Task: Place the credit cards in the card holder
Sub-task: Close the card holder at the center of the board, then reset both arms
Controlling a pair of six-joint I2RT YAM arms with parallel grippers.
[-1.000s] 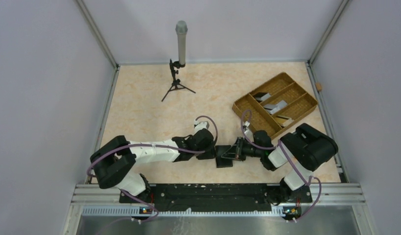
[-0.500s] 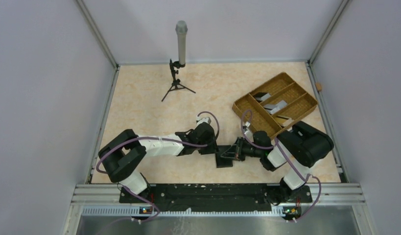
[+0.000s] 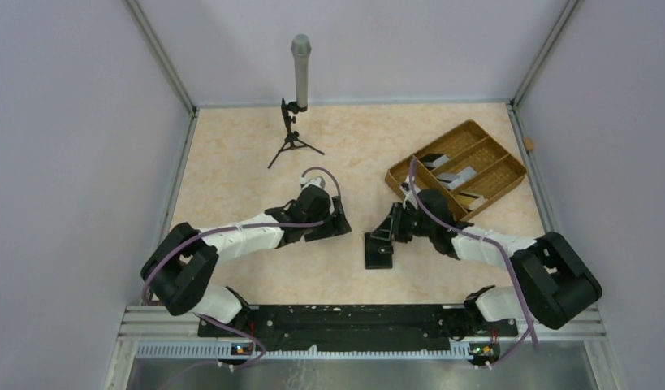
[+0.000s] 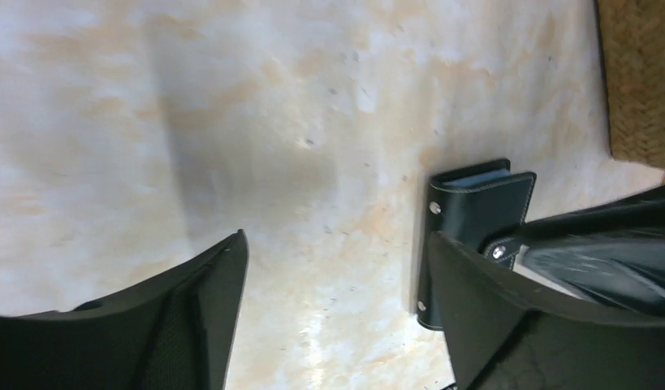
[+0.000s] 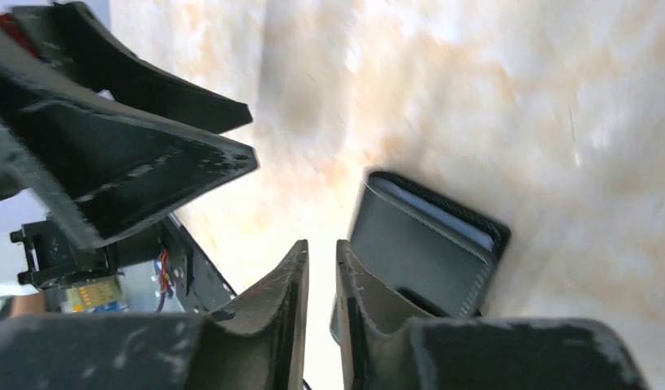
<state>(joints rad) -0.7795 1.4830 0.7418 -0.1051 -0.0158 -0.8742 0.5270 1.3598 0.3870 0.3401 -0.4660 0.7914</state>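
Observation:
The card holder [image 3: 379, 250], a black wallet, lies folded shut on the table, its pale blue lining showing at one edge in the right wrist view [image 5: 426, 244]. My left gripper [image 3: 337, 226] is open and empty, left of the wallet [image 4: 475, 211]; its jaws [image 4: 337, 237] stand wide apart over bare table. My right gripper [image 3: 384, 234] hovers at the wallet's far end; its jaws [image 5: 321, 244] are nearly closed with a thin gap and nothing between them. The credit cards, pale [image 3: 457, 173] and dark [image 3: 433, 160], lie in the woven tray.
The brown woven divided tray [image 3: 483, 142] stands at the right rear; its corner shows in the left wrist view [image 4: 637, 81]. A microphone on a small tripod [image 3: 300, 73] stands at the back. The black base rail [image 3: 329, 321] runs along the near edge.
Both grippers have pulled back from the wallet and moved away from the near edge. The left went up-left, the right straight up. The wallet now lies free on the table.

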